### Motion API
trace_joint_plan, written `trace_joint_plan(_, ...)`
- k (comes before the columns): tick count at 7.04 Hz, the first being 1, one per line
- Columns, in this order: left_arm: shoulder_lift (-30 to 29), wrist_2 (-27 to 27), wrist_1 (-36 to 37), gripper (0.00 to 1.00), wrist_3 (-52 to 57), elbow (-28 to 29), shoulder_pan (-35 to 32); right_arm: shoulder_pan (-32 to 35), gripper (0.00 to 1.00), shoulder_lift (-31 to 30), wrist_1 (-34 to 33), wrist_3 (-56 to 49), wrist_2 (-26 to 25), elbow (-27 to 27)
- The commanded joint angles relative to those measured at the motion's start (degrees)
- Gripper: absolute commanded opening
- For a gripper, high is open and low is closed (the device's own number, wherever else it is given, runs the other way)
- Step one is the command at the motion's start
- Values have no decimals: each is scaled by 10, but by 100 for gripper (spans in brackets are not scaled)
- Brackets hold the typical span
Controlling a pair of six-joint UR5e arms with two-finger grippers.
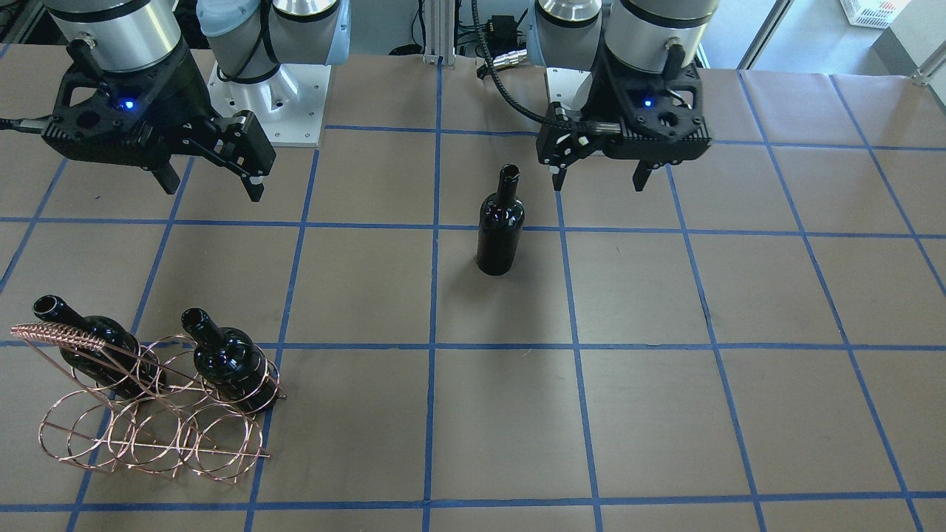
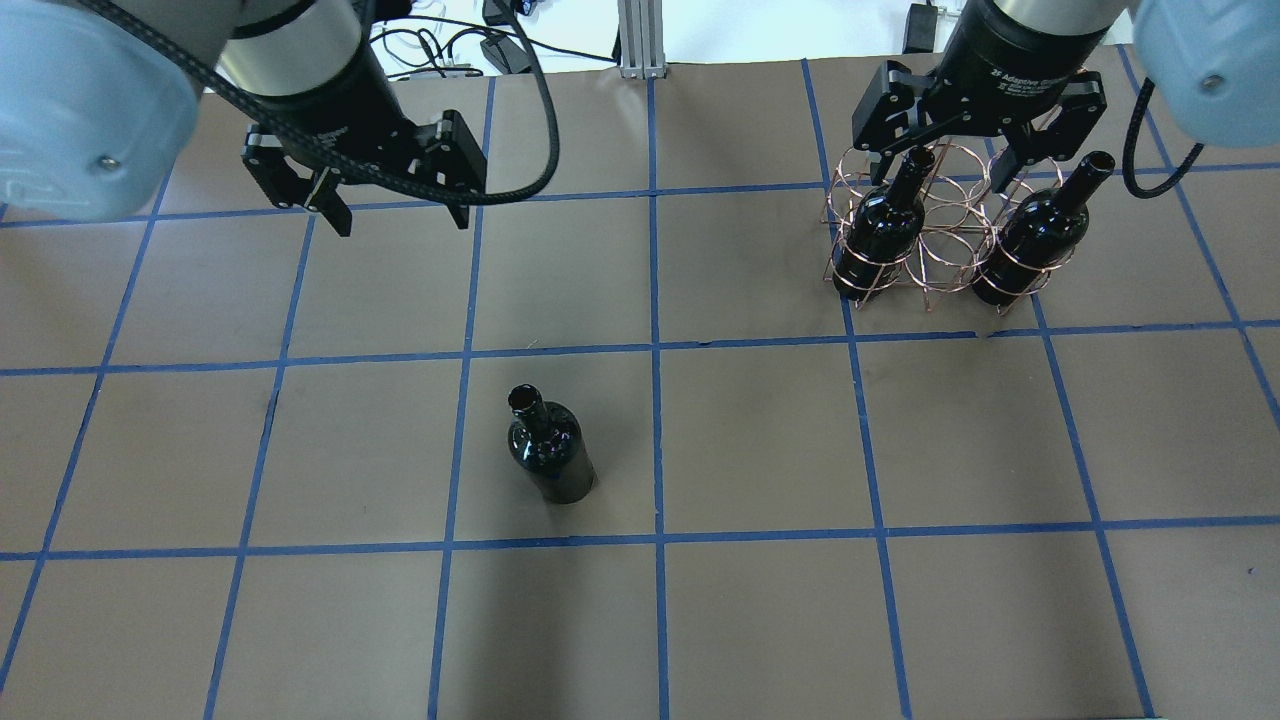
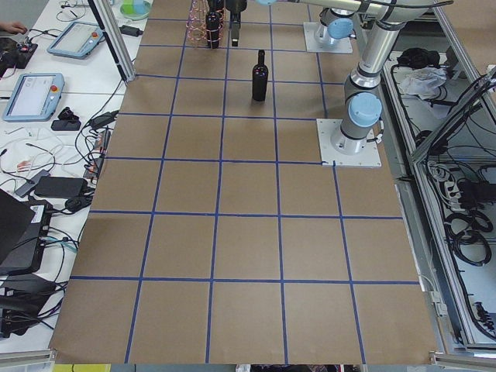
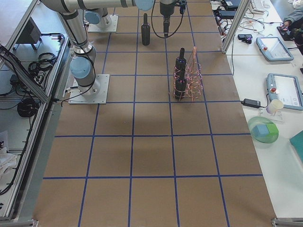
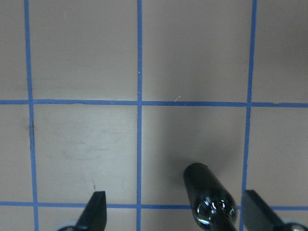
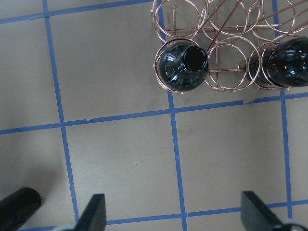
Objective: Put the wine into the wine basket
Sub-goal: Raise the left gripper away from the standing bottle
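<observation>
- The lone wine bottle (image 1: pixel 500 229) stands upright on the bare desk (image 1: pixel 739 414), well apart from the wine basket (image 1: pixel 148 414) on the robot's right side.
- The left tool (image 1: pixel 600 176) hangs near the bottle with its jaws spread wide and nothing in them. The right tool (image 1: pixel 213 181) is likewise spread and empty.
- In the left wrist view the bottle sits close to one finger rather than midway. Closing from there would likely push the neck sideways and tip the tall, narrow bottle.
- Glossy glass with no label gives little friction, so a light pinch on the slim neck may slip during the lift.
- Two bottles (image 2: pixel 880 235) (image 2: pixel 1035 240) already fill the outer hoops, leaving the hoop between them free. A tilted or off-centre descent could strike a neighbour or snag the thin wire and drag the light basket.
- The carry crosses much of the desk towards the right arm, so the two arms could crowd each other.
- Overhead, the right tool overlaps the basket's far hoops and its handle.
- The left wrist view cuts the bottle off at the lower edge, and the right wrist view shows only a corner of it.
- Both tools hang high above the desk, but exactly how high either one hangs is hard to judge, and the side views are too small to help.
</observation>
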Motion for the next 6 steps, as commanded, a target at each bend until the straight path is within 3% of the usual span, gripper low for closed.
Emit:
trace_joint_plan(1,-8,1,22,100,33,-6,65,-1,100,0,0,-2,0,0)
trace_joint_plan(3,6,26,25,100,60,-10,94,0,98,-1,0,-6,10,1)
trace_joint_plan(4,8,28,24,100,96,-10,103,3,97,-1,-1,6,48,1)
trace_joint_plan(6,9,29,25,100,119,-17,104,73,100,12,-11,90,41,0)
